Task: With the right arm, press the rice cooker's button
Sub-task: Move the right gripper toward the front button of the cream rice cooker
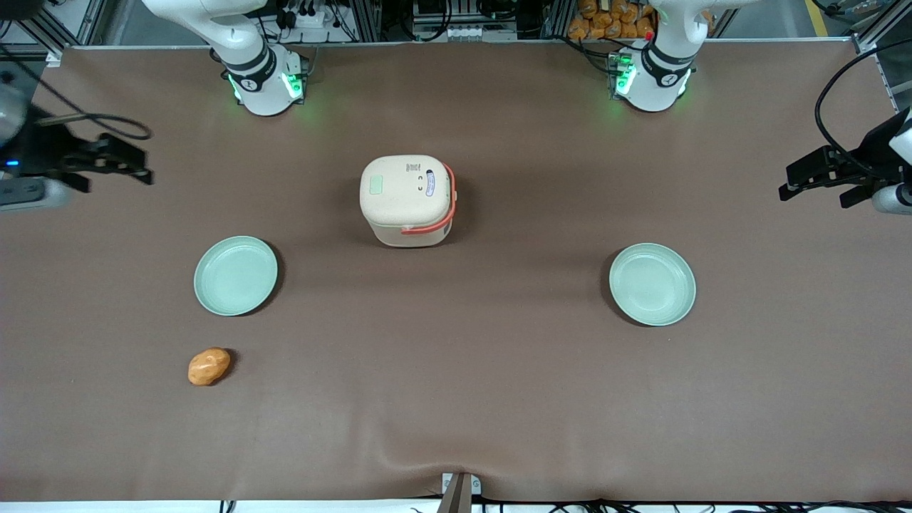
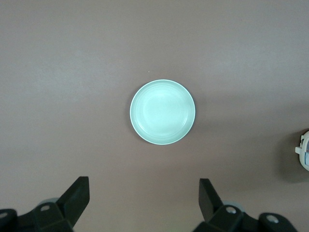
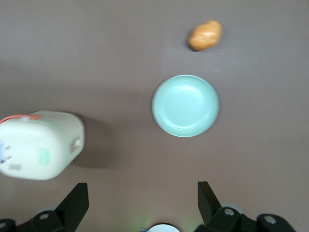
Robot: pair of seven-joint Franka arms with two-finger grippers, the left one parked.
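The cream rice cooker stands mid-table with its lid closed and its coral-orange handle folded down. The pale-green button sits on the lid at the edge toward the working arm's end. My right gripper hovers above the table toward the working arm's end, well away from the cooker and not touching it. In the right wrist view the gripper is open, with only bare table between its fingers. That view also shows the rice cooker and the button.
A pale-green plate lies nearer the front camera than the cooker, toward the working arm's end, and shows as the plate under the wrist. An orange-brown lump lies nearer the camera still. A second plate lies toward the parked arm's end.
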